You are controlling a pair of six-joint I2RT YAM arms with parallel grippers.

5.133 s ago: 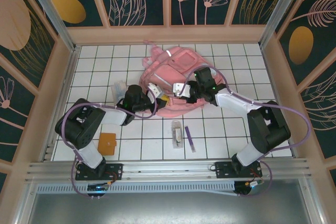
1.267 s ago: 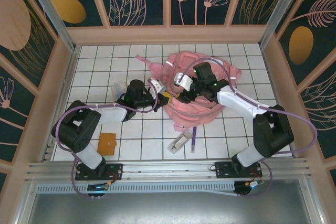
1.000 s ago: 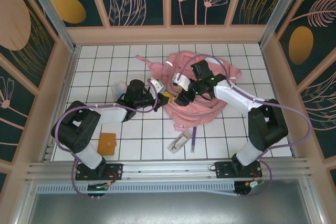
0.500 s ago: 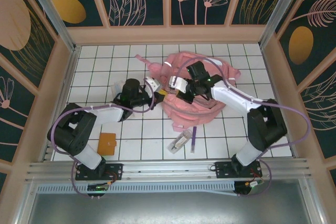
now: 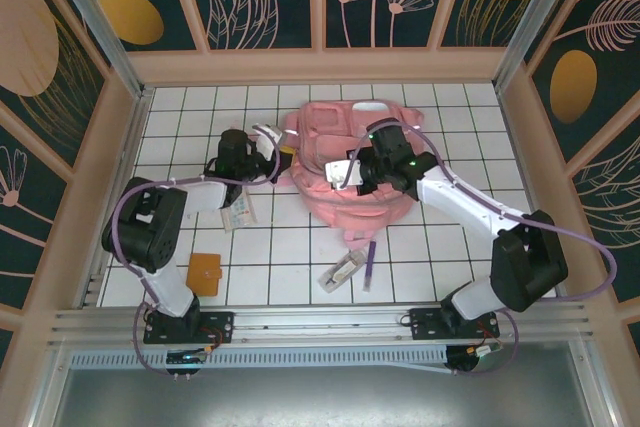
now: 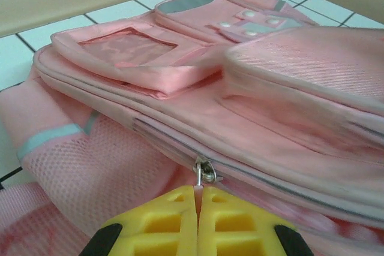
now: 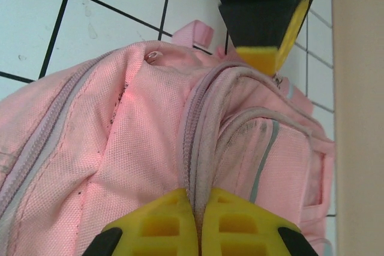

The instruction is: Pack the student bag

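The pink student bag (image 5: 350,152) lies on the tiled table at the middle back, front pockets up. My left gripper (image 5: 280,154) is at the bag's left edge, its yellow fingers (image 6: 162,220) shut on the metal zipper pull (image 6: 204,171) of a partly open zip. My right gripper (image 5: 340,175) is over the bag's middle, and its yellow fingers (image 7: 162,220) pinch the raised zipper seam (image 7: 201,148) of the bag (image 7: 120,142). In the right wrist view the left gripper (image 7: 264,57) shows at the far end of that same seam.
A small orange wallet (image 5: 204,273) lies near the left arm's base. A clear packet (image 5: 340,271) and a purple pen (image 5: 370,262) lie in front of the bag. A pale packet (image 5: 238,212) sits under the left forearm. Wooden walls ring the table.
The right gripper has shut on the bag's seam. The left gripper has pulled the zipper pull to the left and back, and the bag has swung round and flattened.
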